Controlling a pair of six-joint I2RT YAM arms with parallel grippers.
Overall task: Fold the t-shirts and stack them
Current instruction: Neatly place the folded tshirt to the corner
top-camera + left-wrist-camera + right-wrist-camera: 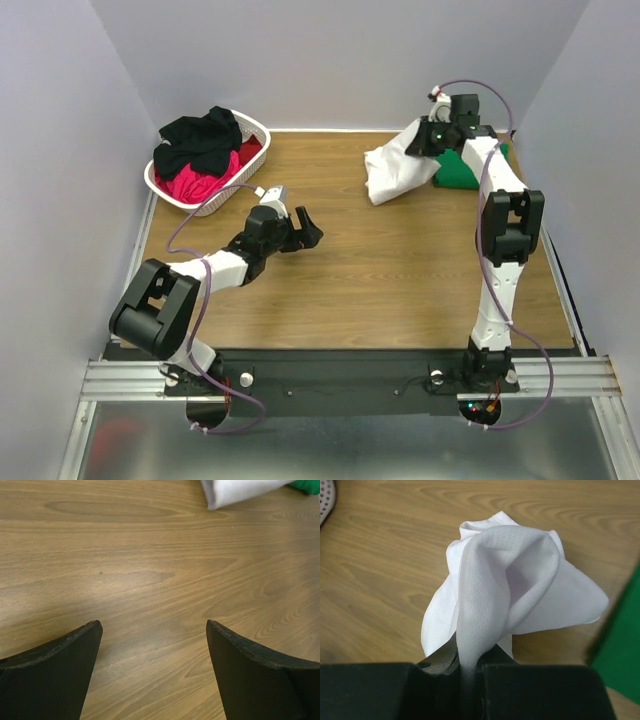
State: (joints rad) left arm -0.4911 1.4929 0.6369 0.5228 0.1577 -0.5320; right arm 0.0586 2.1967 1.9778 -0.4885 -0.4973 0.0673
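At the far right of the table (380, 270), pinches a fold of the white t-shirt (505, 580), heaped beside the green t-shirt (620, 645), in the clamped right gripper (465, 662), holds the left gripper (155, 645) wide open mid-table, and likely needs next to lay the cloth on the green one.
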